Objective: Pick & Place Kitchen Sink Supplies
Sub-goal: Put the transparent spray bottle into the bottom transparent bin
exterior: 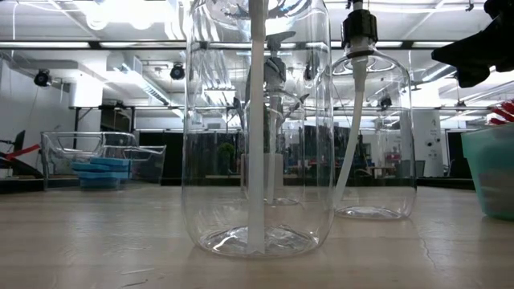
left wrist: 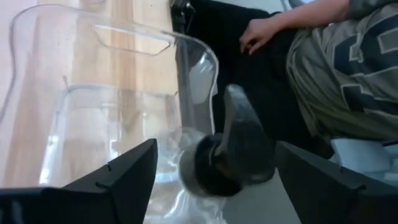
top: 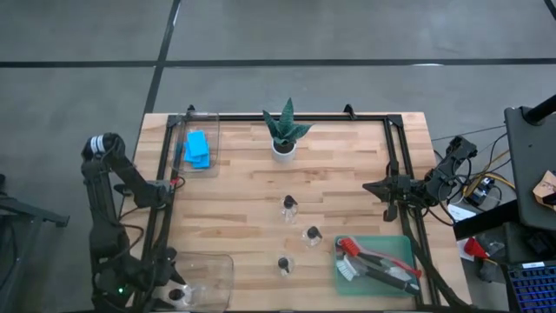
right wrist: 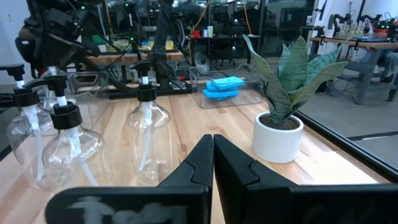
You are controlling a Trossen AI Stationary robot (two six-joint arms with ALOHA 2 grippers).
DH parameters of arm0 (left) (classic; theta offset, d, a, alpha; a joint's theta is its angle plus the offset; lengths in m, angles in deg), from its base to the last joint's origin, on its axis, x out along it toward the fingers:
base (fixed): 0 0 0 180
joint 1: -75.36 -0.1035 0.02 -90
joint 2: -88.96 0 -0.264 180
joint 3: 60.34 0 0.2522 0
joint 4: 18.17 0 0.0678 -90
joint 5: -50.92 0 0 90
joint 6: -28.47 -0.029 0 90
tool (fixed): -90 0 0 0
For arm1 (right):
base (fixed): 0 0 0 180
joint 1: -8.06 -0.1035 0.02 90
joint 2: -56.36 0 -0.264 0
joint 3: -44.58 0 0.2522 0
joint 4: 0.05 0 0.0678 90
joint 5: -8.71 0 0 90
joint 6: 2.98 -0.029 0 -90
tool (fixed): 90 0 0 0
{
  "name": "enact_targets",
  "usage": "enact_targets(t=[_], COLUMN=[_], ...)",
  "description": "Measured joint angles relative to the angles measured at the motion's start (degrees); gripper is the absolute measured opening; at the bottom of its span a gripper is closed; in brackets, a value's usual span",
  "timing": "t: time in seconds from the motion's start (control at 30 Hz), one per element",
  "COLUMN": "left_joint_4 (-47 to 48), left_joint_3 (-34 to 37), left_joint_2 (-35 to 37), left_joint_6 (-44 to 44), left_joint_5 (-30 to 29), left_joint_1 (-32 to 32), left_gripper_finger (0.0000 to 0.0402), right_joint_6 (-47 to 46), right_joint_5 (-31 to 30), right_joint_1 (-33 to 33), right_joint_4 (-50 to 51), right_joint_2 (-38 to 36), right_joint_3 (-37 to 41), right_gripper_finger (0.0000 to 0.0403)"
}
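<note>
Three clear black-capped bottles [top: 289, 205] [top: 312, 233] [top: 284, 263] stand upright on the table's middle; in the low view they are close up [exterior: 255, 128]. A further bottle [left wrist: 214, 165] stands in the clear bin [top: 204, 280] at the near left corner. My left gripper [left wrist: 217, 186] hovers open over that bin, its fingers wide on either side of the bottle, apart from it. Blue sponges [top: 198, 149] lie in the far left clear bin. Red-and-black brushes [top: 373, 258] lie in the green tray [top: 401, 248]. My right gripper [right wrist: 213, 149] is shut, above the table's right side [top: 382, 187].
A green plant in a white pot [top: 284, 132] stands at the far middle. A black frame rail [top: 395, 165] runs along the table's sides. A person sits just past the near left corner, a hand [left wrist: 261, 34] showing beyond the bin.
</note>
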Motion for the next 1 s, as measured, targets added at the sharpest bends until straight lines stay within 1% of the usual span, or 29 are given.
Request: enact_targets(t=[0.23, 0.4, 0.6, 0.77, 0.83, 1.0], left_joint_4=[5.56, 9.25, 9.59, 9.7, 9.59, 9.57], left_joint_3=[-0.02, -0.02, -0.02, -0.02, -0.02, -0.02], left_joint_2=[3.49, 6.81, 10.82, 13.37, 14.71, 17.56], left_joint_6=[-0.05, -0.1, -3.93, -5.05, -6.85, -7.91], left_joint_5=[-1.15, -5.47, -6.32, -6.4, -8.18, -14.52], left_joint_1=[-0.07, -0.07, -0.07, -0.07, -0.09, -0.2], left_gripper_finger=[0.0314, 0.0314, 0.0314, 0.0314, 0.0314, 0.0314], right_joint_6=[0.0, 0.01, 0.0, 0.0, 0.0, 0.0], right_joint_5=[0.01, 0.0, -0.01, 0.0, 0.0, -0.01], right_joint_1=[0.0, 0.0, 0.02, 0.01, 0.01, 0.0], right_joint_4=[0.0, -0.01, 0.0, -0.01, 0.0, -0.01], right_joint_2=[0.0, 0.0, -0.02, -0.01, 0.0, -0.02], right_joint_3=[0.0, 0.0, 0.0, 0.0, 0.0, 0.0], right_gripper_finger=[0.0008, 0.0008, 0.0008, 0.0008, 0.0008, 0.0008])
